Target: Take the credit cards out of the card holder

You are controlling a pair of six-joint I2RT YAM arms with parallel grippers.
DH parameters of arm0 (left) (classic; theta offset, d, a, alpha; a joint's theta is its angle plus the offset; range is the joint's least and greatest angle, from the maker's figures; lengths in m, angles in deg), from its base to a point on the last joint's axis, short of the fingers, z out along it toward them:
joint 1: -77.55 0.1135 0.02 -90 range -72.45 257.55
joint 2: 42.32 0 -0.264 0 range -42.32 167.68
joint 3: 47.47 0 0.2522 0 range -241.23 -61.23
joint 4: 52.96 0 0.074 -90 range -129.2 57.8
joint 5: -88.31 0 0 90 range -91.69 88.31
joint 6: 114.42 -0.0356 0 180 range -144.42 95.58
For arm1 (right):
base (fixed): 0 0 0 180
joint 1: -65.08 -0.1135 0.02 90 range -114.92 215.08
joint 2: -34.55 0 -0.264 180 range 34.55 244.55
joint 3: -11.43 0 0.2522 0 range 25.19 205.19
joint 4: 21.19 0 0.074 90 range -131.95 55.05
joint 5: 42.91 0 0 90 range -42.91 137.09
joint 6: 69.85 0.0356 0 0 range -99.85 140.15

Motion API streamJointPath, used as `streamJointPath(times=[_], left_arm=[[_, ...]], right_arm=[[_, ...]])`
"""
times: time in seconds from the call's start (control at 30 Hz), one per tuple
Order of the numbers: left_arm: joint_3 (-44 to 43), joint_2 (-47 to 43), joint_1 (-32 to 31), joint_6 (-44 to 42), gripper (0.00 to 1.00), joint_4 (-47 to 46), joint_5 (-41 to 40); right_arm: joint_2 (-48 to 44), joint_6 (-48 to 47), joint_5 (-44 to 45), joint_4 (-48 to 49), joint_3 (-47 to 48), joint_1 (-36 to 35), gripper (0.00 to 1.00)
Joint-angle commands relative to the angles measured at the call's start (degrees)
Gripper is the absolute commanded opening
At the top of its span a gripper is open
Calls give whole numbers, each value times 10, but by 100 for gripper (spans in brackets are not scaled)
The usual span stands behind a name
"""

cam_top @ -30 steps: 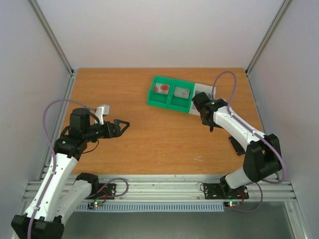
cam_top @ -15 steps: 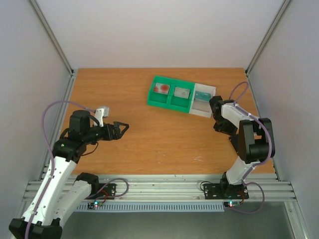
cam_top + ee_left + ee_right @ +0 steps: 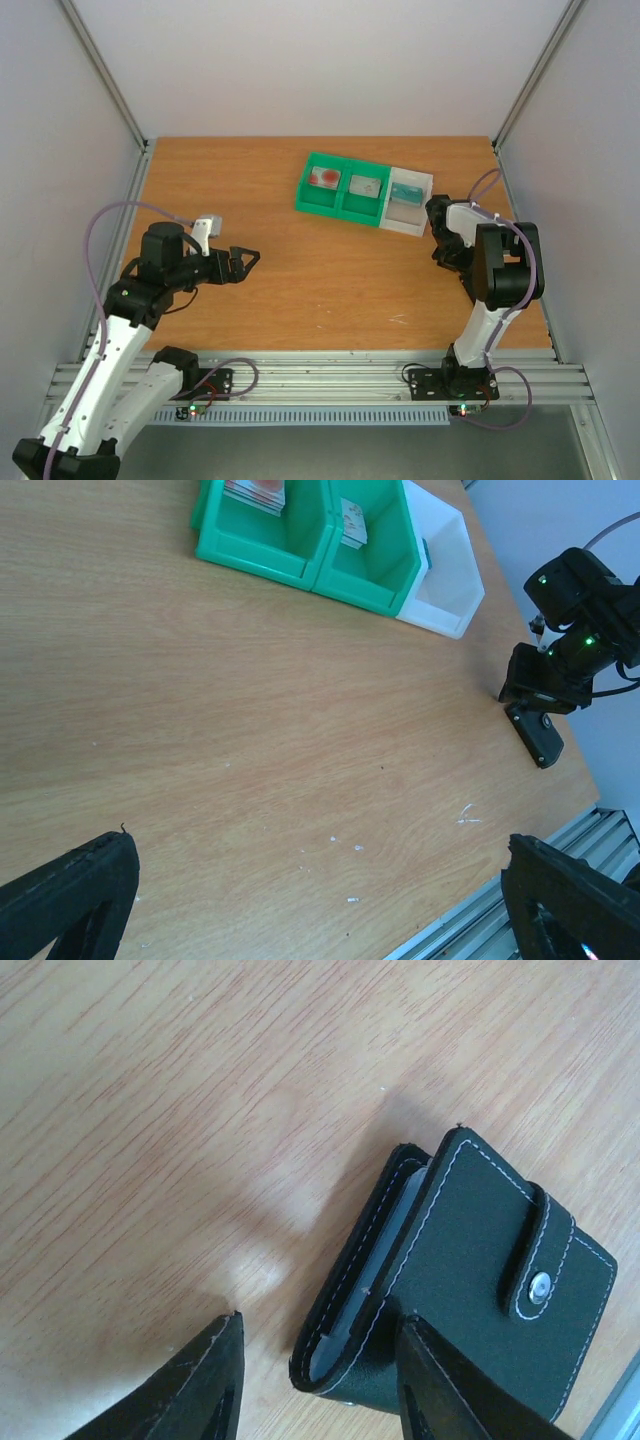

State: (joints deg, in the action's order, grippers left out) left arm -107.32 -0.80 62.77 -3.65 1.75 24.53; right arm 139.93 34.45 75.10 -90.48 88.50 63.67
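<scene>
While one wooden table (image 3: 300,290) is carrying everything, the left gripper (image 3: 240,262) is hanging wide open, empty. The right gripper (image 3: 320,1380) is straddling one strapped-shut card holder (image 3: 470,1260) on the table's right side, jaws parted, not clamping. One green tray (image 3: 335,206) is holding two stacks of credit cards (image 3: 325,178), and one white tray (image 3: 400,223) is holding a teal card (image 3: 405,190).

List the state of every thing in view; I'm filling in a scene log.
card holder: strap snapped shut, lying on the table, one edge gaping slightly.
red-marked cards: lying in the green tray, left compartment.
greyish cards: lying in the green tray's right compartment.
teal card: lying in the white tray.
left hand: open, empty.
right hand: open, fingers astride the card holder's corner.
</scene>
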Motion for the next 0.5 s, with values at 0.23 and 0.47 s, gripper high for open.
streamJointPath(times=[0.23,0.47], left_arm=[[-24,-8,-26,-16,100,6,-23],[-26,-6,-43,-17,99,10,-33]], right_arm=[[28,34,31,-43,38,6,30],[17,63,21,-54,26,6,27]])
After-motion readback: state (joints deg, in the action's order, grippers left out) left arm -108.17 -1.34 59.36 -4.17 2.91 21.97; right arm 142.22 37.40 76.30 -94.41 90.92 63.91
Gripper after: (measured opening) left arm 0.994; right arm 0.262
